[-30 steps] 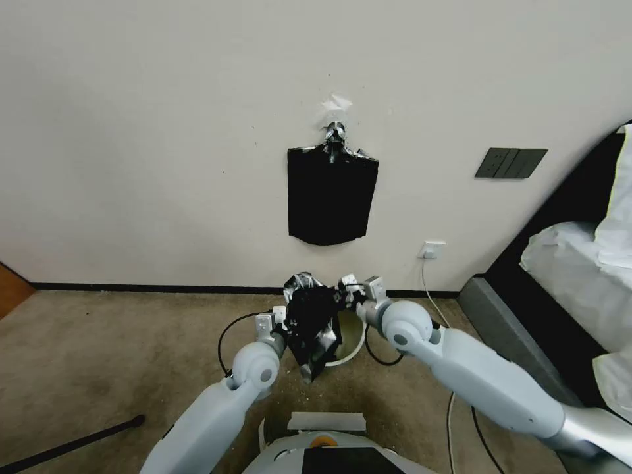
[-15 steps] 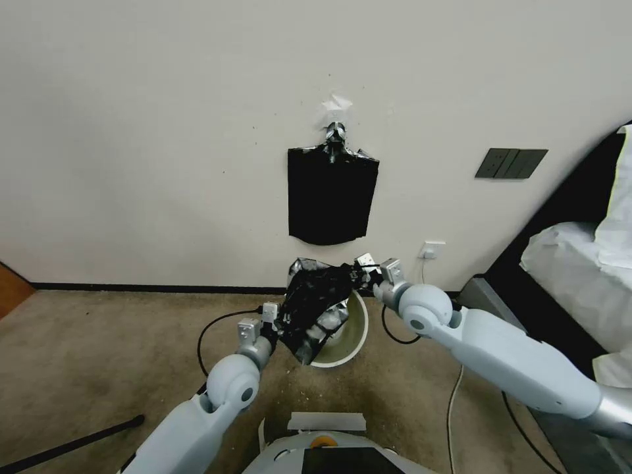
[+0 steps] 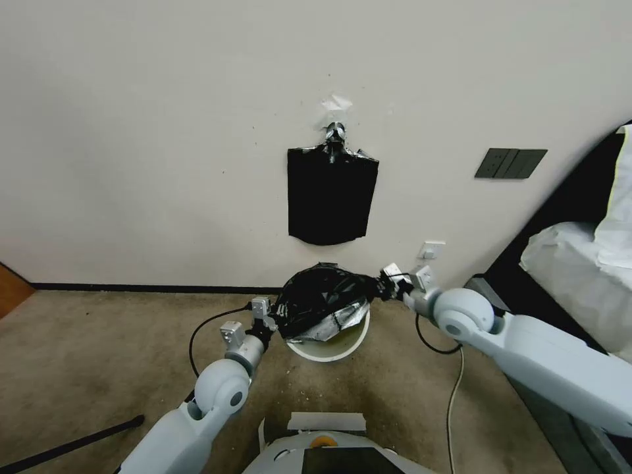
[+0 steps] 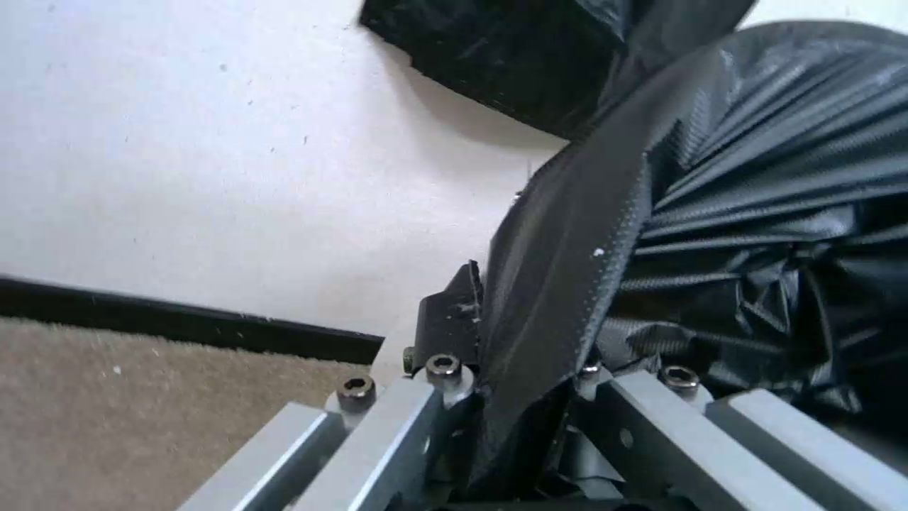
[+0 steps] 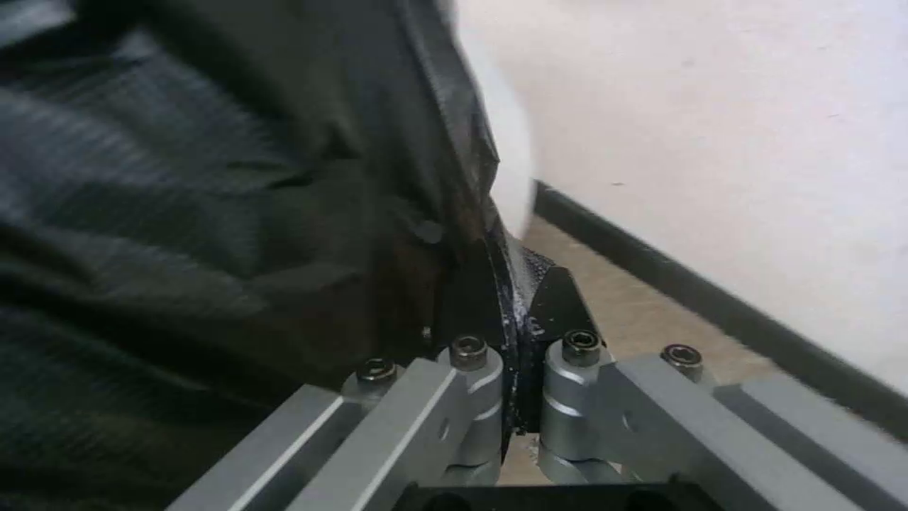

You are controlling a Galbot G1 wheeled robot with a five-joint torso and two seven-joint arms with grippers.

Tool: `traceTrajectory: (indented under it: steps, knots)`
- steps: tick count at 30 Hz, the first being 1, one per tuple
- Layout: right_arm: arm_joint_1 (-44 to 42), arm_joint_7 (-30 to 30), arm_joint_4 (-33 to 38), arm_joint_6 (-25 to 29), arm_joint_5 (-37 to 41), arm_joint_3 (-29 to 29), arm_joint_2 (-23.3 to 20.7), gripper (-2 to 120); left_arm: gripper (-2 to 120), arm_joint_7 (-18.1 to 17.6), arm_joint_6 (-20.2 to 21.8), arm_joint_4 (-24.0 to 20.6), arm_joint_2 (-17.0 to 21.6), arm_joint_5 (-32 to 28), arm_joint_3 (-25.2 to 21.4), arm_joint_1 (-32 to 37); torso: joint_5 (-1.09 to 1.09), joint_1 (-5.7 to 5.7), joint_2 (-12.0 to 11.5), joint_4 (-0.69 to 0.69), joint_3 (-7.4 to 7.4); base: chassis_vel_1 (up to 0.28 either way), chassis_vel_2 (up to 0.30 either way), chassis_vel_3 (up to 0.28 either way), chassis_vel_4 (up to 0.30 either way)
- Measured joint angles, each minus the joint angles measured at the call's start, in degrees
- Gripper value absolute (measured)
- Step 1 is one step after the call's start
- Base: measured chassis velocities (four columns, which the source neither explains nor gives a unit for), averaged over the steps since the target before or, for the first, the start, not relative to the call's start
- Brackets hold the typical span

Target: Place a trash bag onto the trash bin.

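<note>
Both grippers, left (image 3: pixel 268 317) and right (image 3: pixel 383 288), are pinching opposite edges of the trash bag (image 3: pixel 324 299), stretching it open just above the trash bin (image 3: pixel 329 347), its rim not yet fully covered

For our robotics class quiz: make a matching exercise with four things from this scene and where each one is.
1 trash bag
2 trash bin
3 bundle of bags
4 left gripper

a hangs on the wall hook
b stretched between both grippers
c clamps the bag's left edge
d on the carpet under the bag

Pairs: 1-b, 2-d, 3-a, 4-c
</note>
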Motion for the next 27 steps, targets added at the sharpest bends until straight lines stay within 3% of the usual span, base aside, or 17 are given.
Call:
traceTrajectory:
  steps: [8, 10, 19, 23, 26, 27]
  knots:
    - [-4.91, 5.54, -1.42, 7.13, -1.99, 1.51, 9.39, 0, 1, -0.60, 1.76, -1.37, 1.25, -0.61, -1.75, 2.46, 0.02, 0.00, 0.00, 0.03, 0.00, 0.000, 0.000, 0.000, 0.000]
    - [-6.98, 7.30, -1.16, 8.64, -2.41, 2.77, 11.05, 12, 1, -1.54, 2.95, -1.37, 1.36, -0.63, -2.42, 2.81, 0.00, 0.00, 0.00, 0.04, 0.00, 0.000, 0.000, 0.000, 0.000]
    - [-17.85, 6.41, 1.62, 10.86, -11.04, 8.98, 12.49, 40, 1, -4.60, 5.99, -1.37, 1.67, -1.35, -3.97, 3.07, 0.01, 0.00, 0.00, 0.01, 0.00, 0.000, 0.000, 0.000, 0.000]
    - [-23.84, 4.46, 4.91, 12.09, -15.81, 13.91, 13.74, 53, 1, -5.68, 6.94, -1.26, 1.80, -2.04, -4.50, 3.08, 0.01, 0.00, 0.00, 0.02, 0.00, 0.000, 0.000, 0.000, 0.000]
    - [-31.20, -0.83, 6.83, 17.00, -26.44, 18.65, 14.38, 68, 1, -6.41, 7.89, -1.23, 2.28, -2.89, -4.76, 2.79, 0.02, 0.00, 0.00, 0.01, 0.00, 0.000, 0.000, 0.000, 0.000]
    - [-31.20, -0.83, 6.83, 17.00, -26.44, 18.65, 14.38, 68, 1, -6.41, 7.89, -1.23, 2.28, -2.89, -4.76, 2.79, 0.02, 0.00, 0.00, 0.01, 0.00, 0.000, 0.000, 0.000, 0.000]
